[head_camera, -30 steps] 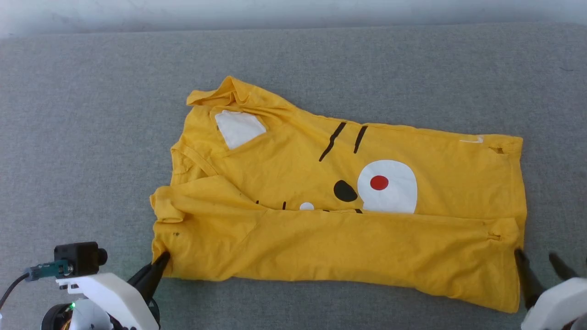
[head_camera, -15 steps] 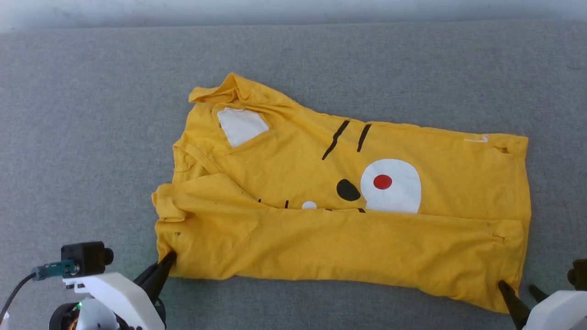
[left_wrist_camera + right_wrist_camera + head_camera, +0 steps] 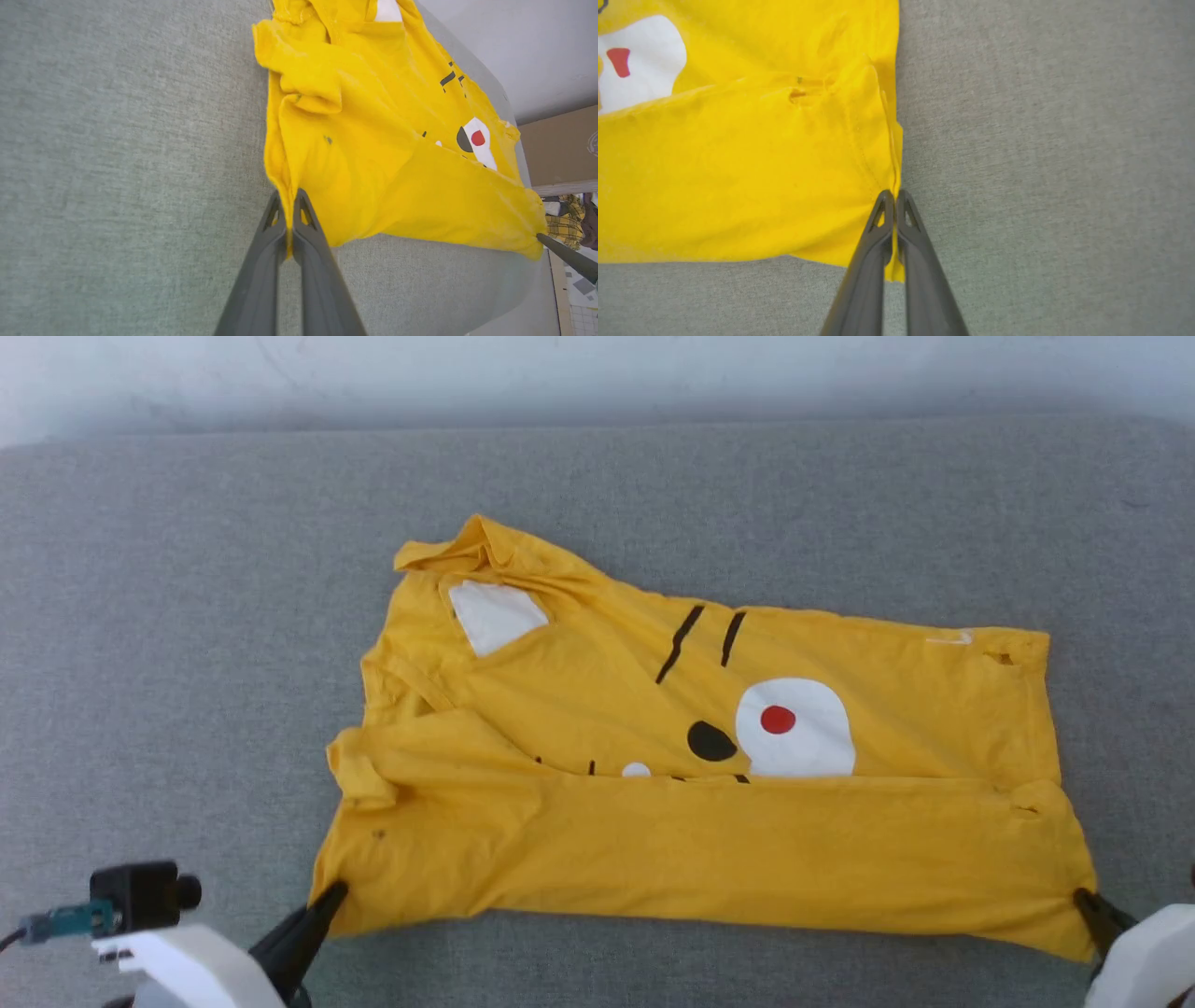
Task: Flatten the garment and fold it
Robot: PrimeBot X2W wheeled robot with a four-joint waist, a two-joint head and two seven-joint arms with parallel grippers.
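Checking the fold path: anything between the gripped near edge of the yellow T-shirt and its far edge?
Nothing visible. The bright yellow thin cotton T-shirt lies on the grey fabric surface; left gripper and right gripper are each shut on a near corner. Only its own folded-over layer lies across the path.

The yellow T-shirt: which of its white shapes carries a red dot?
The large white oval in the middle of the T-shirt, beside the black blob. The white patch near the far sleeve and the small white spot are plain.
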